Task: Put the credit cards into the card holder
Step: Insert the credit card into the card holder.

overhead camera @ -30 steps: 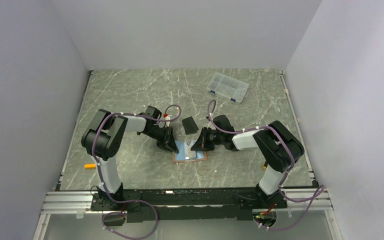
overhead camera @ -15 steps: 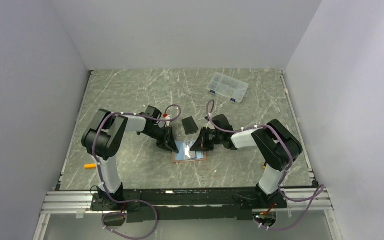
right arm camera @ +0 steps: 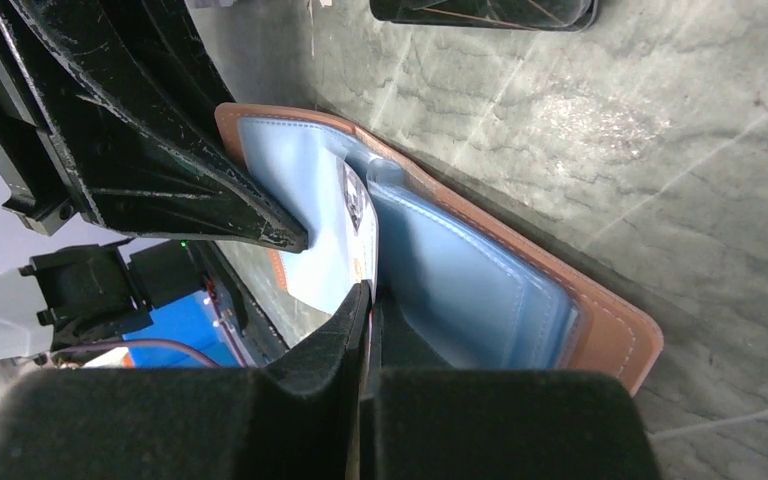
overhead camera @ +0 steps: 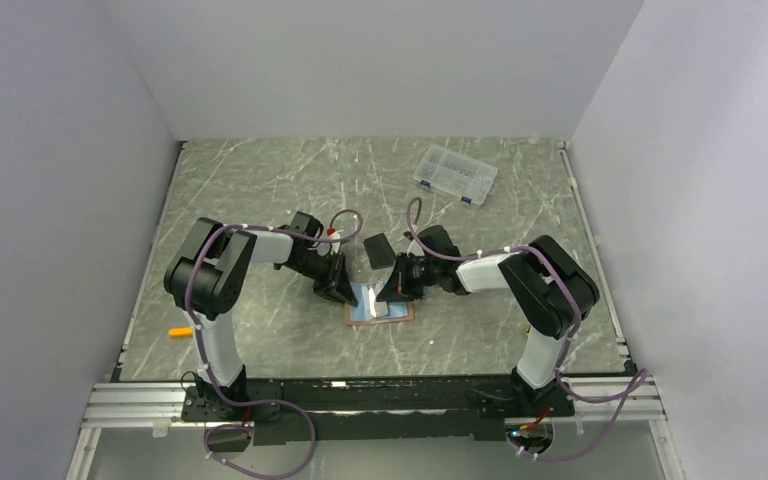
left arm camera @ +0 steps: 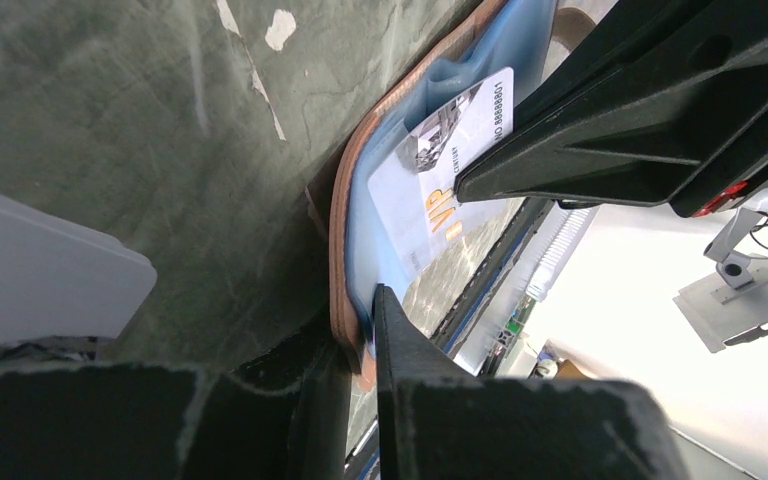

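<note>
Overhead view: the card holder (overhead camera: 385, 313) lies open on the grey marbled bench (overhead camera: 280, 180), just below the middle of the frame, with its blue-grey lining up and a tan rim around it. Both arms reach in over it. The left hand (overhead camera: 338, 290) is at its upper left corner and the right hand (overhead camera: 392, 292) is at its upper edge, the two close together.

Left wrist view: at lower centre, the left hand (left arm camera: 355, 335) is clamped on the card holder's tan edge (left arm camera: 342, 230) — one finger on the blue lining, the other outside the rim. A pale card (left arm camera: 440, 170) with faint print lies against the lining in the upper middle. The tip of the right hand's black finger touches its right side.

Right wrist view: at bottom centre, the right hand (right arm camera: 363, 295) is closed tight, with the edge of the card (right arm camera: 335, 255) nipped between its tips. The card sits at the fold between the two blue panels of the card holder (right arm camera: 615, 340). Cannot tell whether its far end is inside a pocket. One finger of the left hand presses on the left panel.

Other items, overhead view:
- Black rectangle (overhead camera: 380, 250), just above the card holder.
- Clear compartment box (overhead camera: 454, 174), upper right, well apart.
- Small orange object (overhead camera: 178, 331), near the bench's left edge, too small to identify.
</note>
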